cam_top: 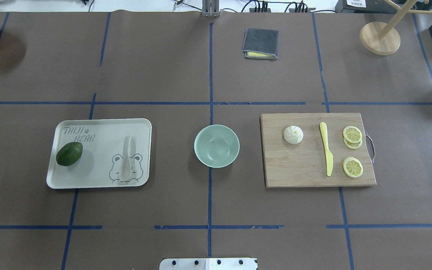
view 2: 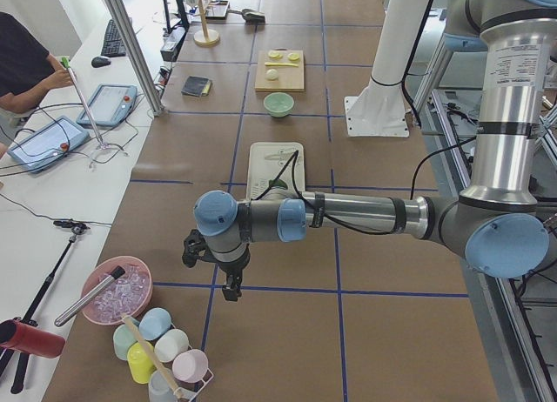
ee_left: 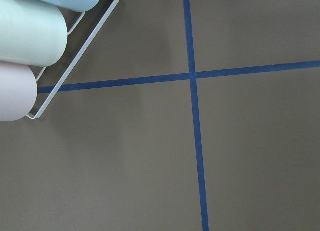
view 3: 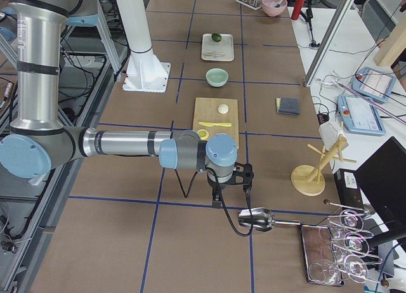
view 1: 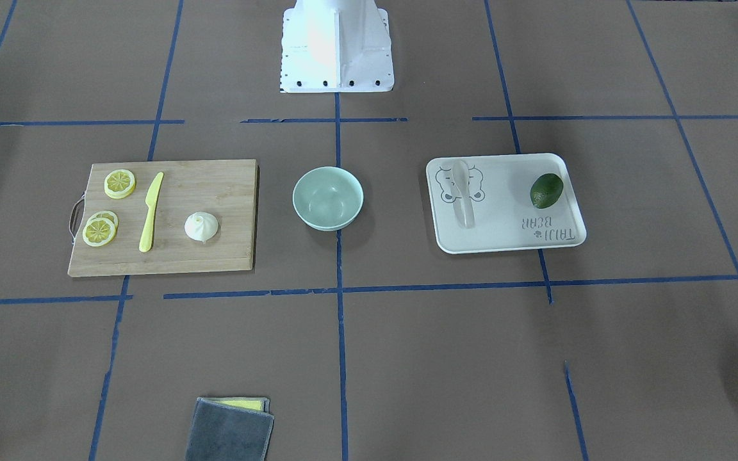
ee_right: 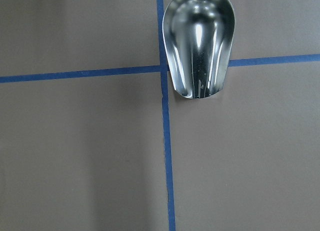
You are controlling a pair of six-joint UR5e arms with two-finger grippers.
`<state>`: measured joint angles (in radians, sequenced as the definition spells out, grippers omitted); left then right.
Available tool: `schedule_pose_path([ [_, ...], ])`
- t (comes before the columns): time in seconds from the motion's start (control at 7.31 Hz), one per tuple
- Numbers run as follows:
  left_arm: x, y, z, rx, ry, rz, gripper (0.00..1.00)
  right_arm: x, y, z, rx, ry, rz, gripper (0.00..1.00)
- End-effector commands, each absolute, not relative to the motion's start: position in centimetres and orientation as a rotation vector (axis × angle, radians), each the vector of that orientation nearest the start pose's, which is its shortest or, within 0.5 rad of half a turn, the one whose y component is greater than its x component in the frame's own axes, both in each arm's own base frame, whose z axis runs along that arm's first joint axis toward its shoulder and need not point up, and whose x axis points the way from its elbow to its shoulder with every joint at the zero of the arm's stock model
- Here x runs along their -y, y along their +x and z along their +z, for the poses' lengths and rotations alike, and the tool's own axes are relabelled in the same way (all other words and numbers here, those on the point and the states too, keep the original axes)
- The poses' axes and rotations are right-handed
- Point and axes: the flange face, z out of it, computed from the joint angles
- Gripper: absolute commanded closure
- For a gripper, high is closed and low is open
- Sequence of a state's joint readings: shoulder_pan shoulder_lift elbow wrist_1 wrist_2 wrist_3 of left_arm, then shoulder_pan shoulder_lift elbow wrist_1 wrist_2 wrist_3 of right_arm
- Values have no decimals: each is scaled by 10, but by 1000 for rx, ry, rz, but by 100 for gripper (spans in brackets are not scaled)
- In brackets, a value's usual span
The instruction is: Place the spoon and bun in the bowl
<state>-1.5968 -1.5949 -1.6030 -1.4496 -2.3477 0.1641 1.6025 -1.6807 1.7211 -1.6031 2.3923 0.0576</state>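
Observation:
The pale mint-green bowl (cam_top: 216,145) stands empty at the table's middle, also in the front view (view 1: 327,197). The off-white spoon (cam_top: 126,159) lies on the white bear-print tray (cam_top: 99,127), left of the bowl. The white pleated bun (cam_top: 293,134) sits on the wooden cutting board (cam_top: 306,172), right of the bowl. My left gripper (view 2: 230,289) hangs over bare table near the table's left end, far from the tray. My right gripper (view 3: 231,193) hangs near the right end, past the board. Neither shows in the overhead, front or wrist views, but both are open.
A dark green avocado (cam_top: 69,153) lies on the tray. A yellow knife (cam_top: 326,153) and lemon slices (cam_top: 352,167) lie on the board. A grey cloth (cam_top: 260,43) lies at the far side. A metal scoop (ee_right: 198,41) lies under the right wrist. A rack of cups (ee_left: 30,36) is by the left wrist.

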Motion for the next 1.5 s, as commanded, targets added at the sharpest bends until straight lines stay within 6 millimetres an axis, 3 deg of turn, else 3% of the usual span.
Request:
schedule_pose_path([
  [0.0, 494, -76, 643, -779, 13, 107, 0, 443, 75, 636, 819, -2, 85, 0],
  [0.27, 507, -76, 623, -773, 78, 129, 0, 446, 75, 630, 818, 3, 93, 0],
  [0.41, 515, -72, 590, -763, 177, 172, 0, 453, 75, 620, 819, 23, 85, 0],
  [0.55, 529, -54, 559, -753, 278, 218, 0, 461, 74, 606, 825, 48, 75, 0],
  [0.82, 547, 7, 475, -773, 360, 202, 0, 471, 68, 577, 835, 98, 39, 0],
  [0.96, 541, 50, 442, -817, 343, 178, 0, 478, 66, 566, 857, 113, 27, 0],
  [1.09, 540, 83, 410, -856, 327, 145, 0, 491, 65, 550, 864, 141, 16, 0],
  [1.37, 528, 158, 362, -863, 303, 75, 0, 495, 51, 544, 876, 122, 22, 0],
])
